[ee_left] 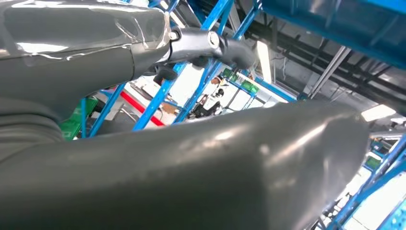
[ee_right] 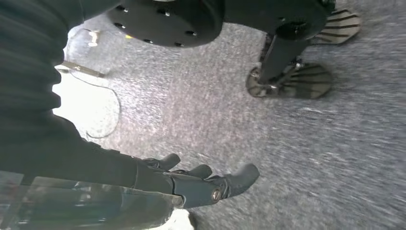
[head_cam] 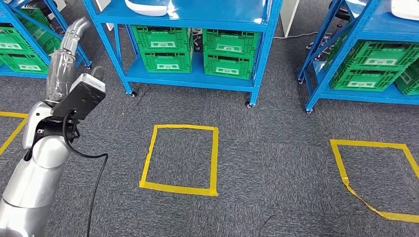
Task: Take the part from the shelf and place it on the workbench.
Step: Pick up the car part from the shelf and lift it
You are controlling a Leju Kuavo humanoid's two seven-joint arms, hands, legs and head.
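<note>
**Left hand** (head_cam: 64, 64): raised at the end of the silver arm, in front of the leftmost rack, fingers pointing up. From the wrist, a finger arches over the thick grey thumb; whether it holds anything cannot be told.

**Right hand** (ee_right: 191, 184): hanging low over the floor, dark fingers apart and lightly curled, holding nothing.

**Floor**: dark grey carpet (head_cam: 276, 148), with a yellow tape square (head_cam: 148, 153) in the middle and a second tape outline (head_cam: 339, 163) to its right.

**Room**: blue shelf racks (head_cam: 263, 54) on castors, with green crates (head_cam: 165, 49) stacked on the lower boards.

**White part** (head_cam: 146, 6): lies on the middle rack's upper board, well apart from both hands. It is smooth and rounded, and cut off by the frame edge.
</note>
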